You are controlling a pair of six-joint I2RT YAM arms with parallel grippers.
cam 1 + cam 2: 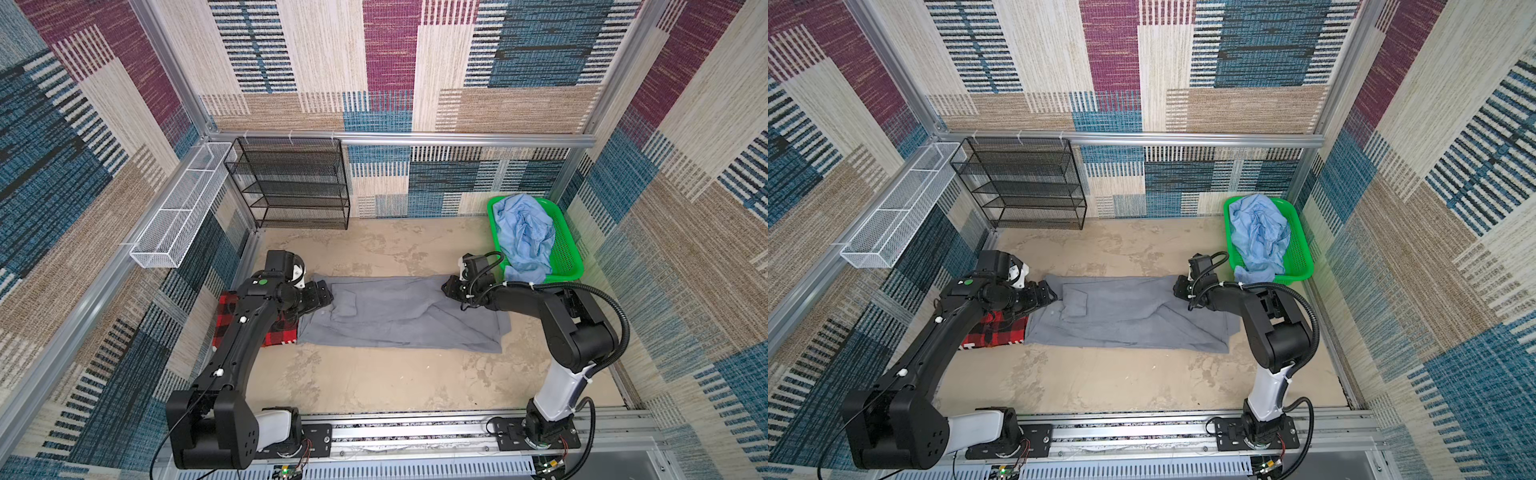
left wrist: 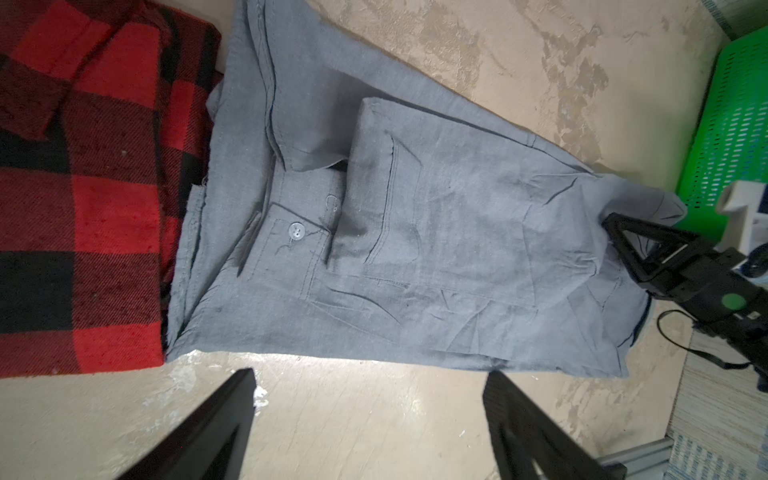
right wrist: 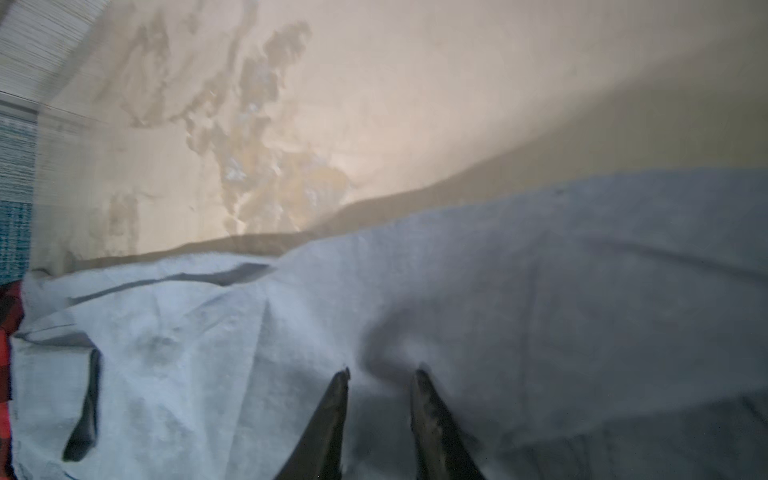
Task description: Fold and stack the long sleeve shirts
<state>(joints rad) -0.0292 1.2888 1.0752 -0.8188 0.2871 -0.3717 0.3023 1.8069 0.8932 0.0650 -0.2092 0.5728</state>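
imo the grey shirt [image 1: 399,316] lies flat on the surface [image 1: 374,382], just ahead of the wide-open, empty left tool [image 2: 370,372] and under the narrowed right tool [image 3: 382,374] (can't tell if it's pinching cloth), so pinch every layer at both ends and lift evenly.

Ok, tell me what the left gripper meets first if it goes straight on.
Probably the grey shirt, its edge just beyond the open left gripper; the bare table may come first, depth unclear.
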